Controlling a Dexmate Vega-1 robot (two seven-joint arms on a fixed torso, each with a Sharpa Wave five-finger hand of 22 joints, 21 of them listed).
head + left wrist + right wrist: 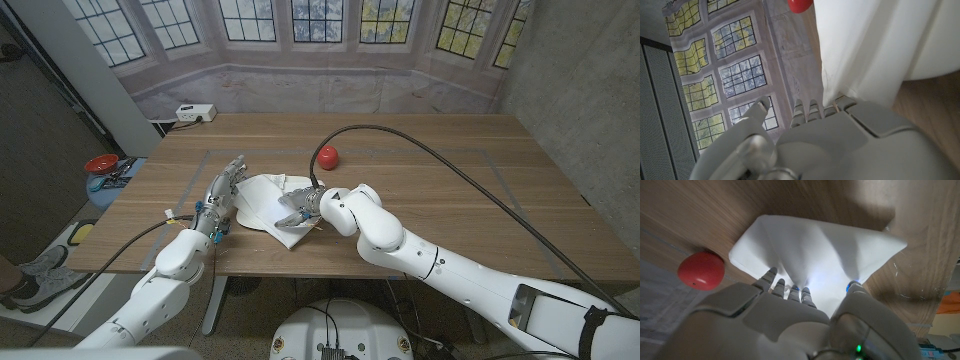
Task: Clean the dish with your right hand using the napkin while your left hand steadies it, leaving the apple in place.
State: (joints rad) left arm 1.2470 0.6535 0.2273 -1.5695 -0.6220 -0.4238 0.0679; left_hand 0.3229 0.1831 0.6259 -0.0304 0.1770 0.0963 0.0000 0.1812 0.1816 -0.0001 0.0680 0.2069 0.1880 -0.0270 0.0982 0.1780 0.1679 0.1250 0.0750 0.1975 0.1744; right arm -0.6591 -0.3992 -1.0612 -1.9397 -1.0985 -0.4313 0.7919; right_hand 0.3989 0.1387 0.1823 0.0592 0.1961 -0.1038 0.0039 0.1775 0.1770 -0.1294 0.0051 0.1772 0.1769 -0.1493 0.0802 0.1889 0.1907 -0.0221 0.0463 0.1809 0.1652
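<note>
Wooden desk (450, 170) carries it all. Right hand (300, 208) presses its fingers (790, 287), close together, onto the napkin (262, 200); it probably hides the dish. Soft and light, it will bunch, so push flat. Left hand (218, 195) holds its edge. Apple (328, 156) sits beyond the fingertips.

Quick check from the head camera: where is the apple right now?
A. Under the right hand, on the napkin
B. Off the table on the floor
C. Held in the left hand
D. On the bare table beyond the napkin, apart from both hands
D. The apple sits on the wooden table past the napkin, clear of the right hand on the napkin and the left hand at its edge.
</note>
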